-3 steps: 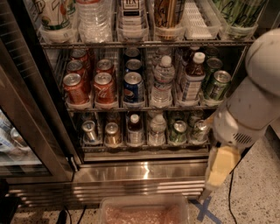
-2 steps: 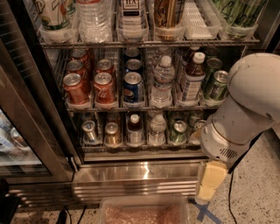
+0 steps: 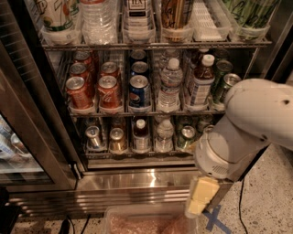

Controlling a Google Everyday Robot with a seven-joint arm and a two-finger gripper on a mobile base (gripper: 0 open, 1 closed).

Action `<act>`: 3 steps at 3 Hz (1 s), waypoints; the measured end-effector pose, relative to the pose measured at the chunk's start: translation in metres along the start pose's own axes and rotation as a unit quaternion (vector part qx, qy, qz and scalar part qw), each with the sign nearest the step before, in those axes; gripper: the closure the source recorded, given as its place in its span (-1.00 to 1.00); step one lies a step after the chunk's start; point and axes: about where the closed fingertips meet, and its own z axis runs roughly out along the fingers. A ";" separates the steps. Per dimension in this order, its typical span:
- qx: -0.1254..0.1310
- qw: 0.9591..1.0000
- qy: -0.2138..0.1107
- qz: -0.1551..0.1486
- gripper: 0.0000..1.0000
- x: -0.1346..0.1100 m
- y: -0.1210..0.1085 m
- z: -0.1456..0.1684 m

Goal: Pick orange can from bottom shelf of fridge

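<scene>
Pepsi can [image 3: 139,91], Coca-Cola cans [image 3: 108,93], orange can [image 3: 117,140] on bottom shelf [image 3: 137,156], gripper [image 3: 198,202] low right, state unclear

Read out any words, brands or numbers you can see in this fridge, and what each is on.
No text reads cleanly.
On the red cans: white script, too blurred to read.
On the blue can: round logo, lettering blurred.
On the dark-labelled bottle up top: large letters, unreadable.
On the orange can, bottom shelf: no legible print.
On the gripper, low before the fridge base: no markings.
</scene>
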 end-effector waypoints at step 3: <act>0.066 0.977 -0.184 -0.086 -1.00 -0.100 -0.044 0.065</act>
